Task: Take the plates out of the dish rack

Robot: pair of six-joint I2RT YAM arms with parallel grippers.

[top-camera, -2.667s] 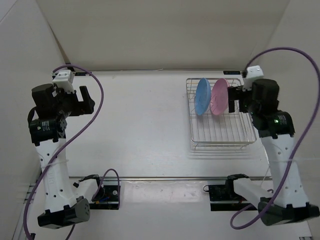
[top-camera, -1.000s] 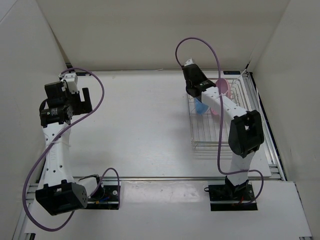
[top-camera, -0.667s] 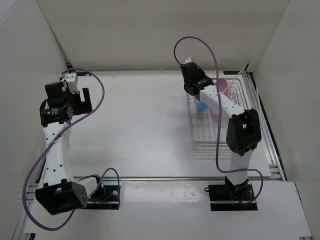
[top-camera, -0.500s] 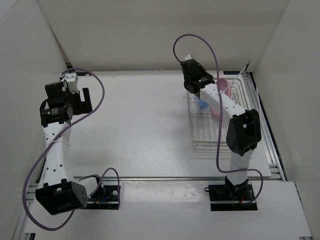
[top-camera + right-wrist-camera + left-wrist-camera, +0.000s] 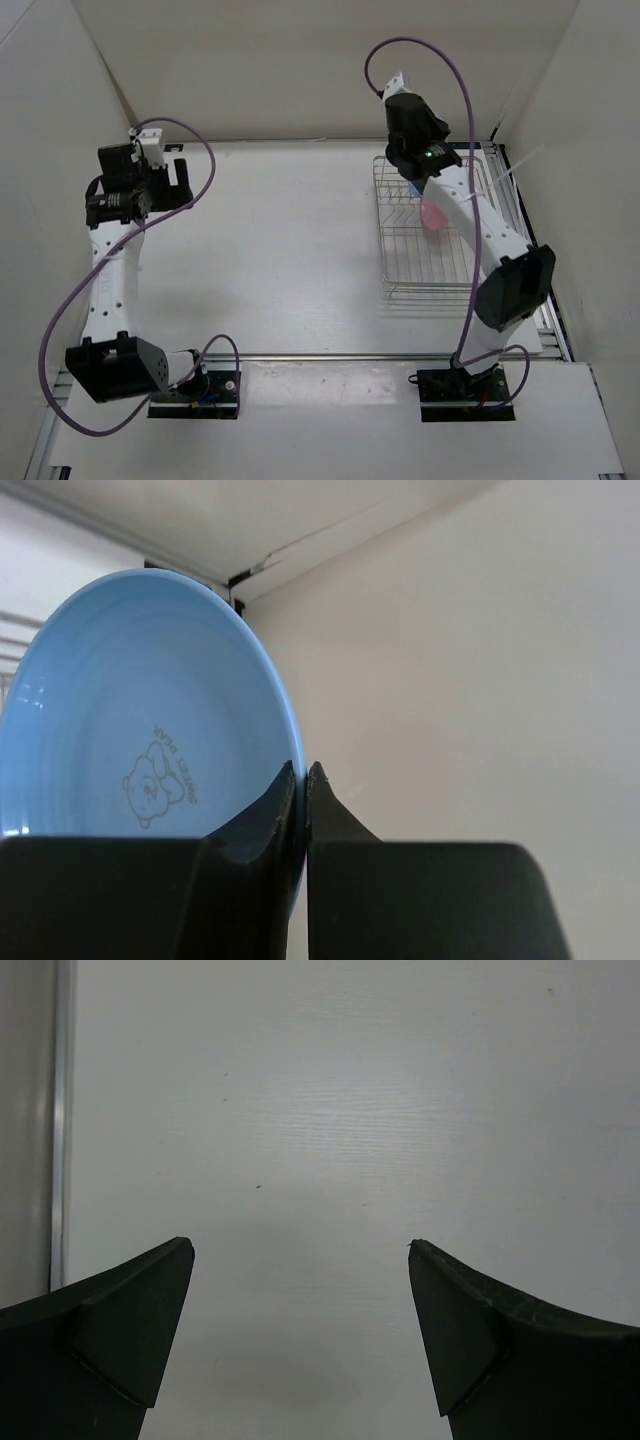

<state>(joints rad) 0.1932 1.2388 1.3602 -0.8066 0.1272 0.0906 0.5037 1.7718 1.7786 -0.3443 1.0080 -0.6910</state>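
The right end effector [image 5: 301, 780] is closed to a narrow slit on the raised rim of the light blue plate [image 5: 130, 740], which is held on edge with its hollow face turned to the right wrist camera. A small bear print [image 5: 160, 770] is seen on that face. The lower part of the plate is hidden behind the black fingers [image 5: 250, 830], so it cannot be told whether it touches the dish rack. In the top view the blue plate is covered almost wholly by the right arm, which is stretched out over the far end of the dish rack [image 5: 430, 262].

The pink plate [image 5: 434, 213] is seen on edge in the far half of the rack, just beside and partly under the right forearm. The rack is set at the right side of the table [image 5: 290, 240], close to the right wall [image 5: 600, 150] and near the back wall [image 5: 300, 70], so the held plate is hemmed in by the wall corner behind it.

The left end effector [image 5: 300, 1250] is spread wide and nothing is held in it. It hangs over bare table near the left wall, well apart from the rack. A metal strip [image 5: 62, 1120] is seen along the table's edge beside it.
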